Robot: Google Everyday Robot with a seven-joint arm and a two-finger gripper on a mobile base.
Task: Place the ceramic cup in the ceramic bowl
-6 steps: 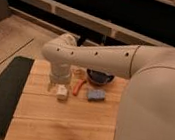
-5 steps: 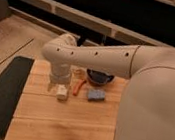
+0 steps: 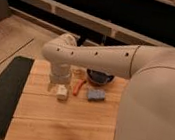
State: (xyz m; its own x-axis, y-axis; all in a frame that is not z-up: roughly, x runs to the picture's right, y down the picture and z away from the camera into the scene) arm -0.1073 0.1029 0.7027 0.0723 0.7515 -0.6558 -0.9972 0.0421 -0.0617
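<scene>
Cream-white cylindrical ceramic cup (image 3: 62, 94) sits centre-left on the pale wooden plank table (image 3: 61, 126), with the gripper (image 3: 61, 84) right above it; it's not gripping. The cup looks smooth and hard, so I'd clamp mid-wall, lift straight, and clear the small blue rectangular block (image 3: 96, 95) and thin orange-red object (image 3: 80, 86). The dark round shallow ceramic bowl (image 3: 99, 78) sits further back, centre. Lower gently; both are probably brittle.

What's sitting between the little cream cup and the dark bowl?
A small orange-red thing, in the camera view; the hand is at the cup.
</scene>
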